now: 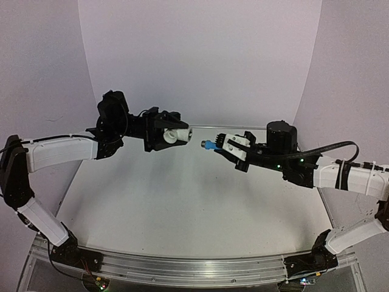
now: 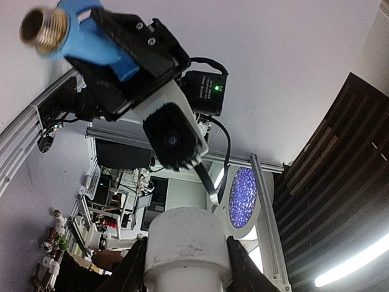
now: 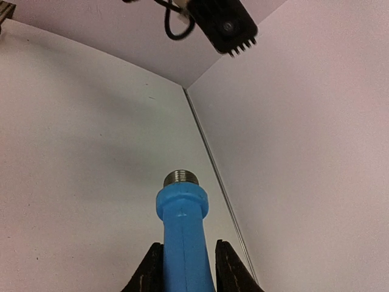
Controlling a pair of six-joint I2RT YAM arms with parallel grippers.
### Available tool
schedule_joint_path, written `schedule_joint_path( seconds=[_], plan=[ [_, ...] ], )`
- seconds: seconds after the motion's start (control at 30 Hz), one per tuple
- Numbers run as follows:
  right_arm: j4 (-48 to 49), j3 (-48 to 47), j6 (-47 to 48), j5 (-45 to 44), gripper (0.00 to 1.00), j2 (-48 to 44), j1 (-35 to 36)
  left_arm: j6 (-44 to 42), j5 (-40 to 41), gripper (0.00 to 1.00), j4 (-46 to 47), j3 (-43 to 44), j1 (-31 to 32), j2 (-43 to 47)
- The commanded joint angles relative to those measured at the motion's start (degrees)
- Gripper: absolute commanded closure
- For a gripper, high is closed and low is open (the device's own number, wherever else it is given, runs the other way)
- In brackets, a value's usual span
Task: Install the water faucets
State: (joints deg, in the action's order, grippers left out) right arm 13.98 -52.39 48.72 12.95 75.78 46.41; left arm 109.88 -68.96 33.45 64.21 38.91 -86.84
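Over the white-walled table (image 1: 182, 207), left gripper (image 1: 172, 137) pinches the white fitting (image 1: 182, 133), right gripper (image 1: 225, 145) the blue tap (image 1: 210, 145).

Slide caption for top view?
Left arm holds the white fitting, right arm the blue tap, ends facing across a small gap above the table.

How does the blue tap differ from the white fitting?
The blue tap is slim with a threaded metal end; the white fitting is stubbier and plain. The tap sits in the right hand, the fitting in the left hand. Both are held above the table, ends facing, apart.
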Motion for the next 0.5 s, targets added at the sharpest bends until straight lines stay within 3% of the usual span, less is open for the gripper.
schedule_joint_path(
  seconds=[0.0, 0.27, 0.47],
  plan=[
    [6.97, -0.24, 0.83, 6.74, 1.00, -4.53, -0.03, 18.09, -2.77, 1.00, 9.98, 5.18, -1.33, -3.52],
    [0.35, -5.98, 2.89, 6.72, 1.00, -4.59, 0.09, 18.37, -2.81, 1.00, 10.13, 5.38, -1.91, -5.90],
    [-1.75, -9.28, -1.82, 5.65, 1.00, -3.07, 0.87, 17.70, -1.94, 1.00, 10.28, 4.88, -1.99, -6.38]
  ],
)
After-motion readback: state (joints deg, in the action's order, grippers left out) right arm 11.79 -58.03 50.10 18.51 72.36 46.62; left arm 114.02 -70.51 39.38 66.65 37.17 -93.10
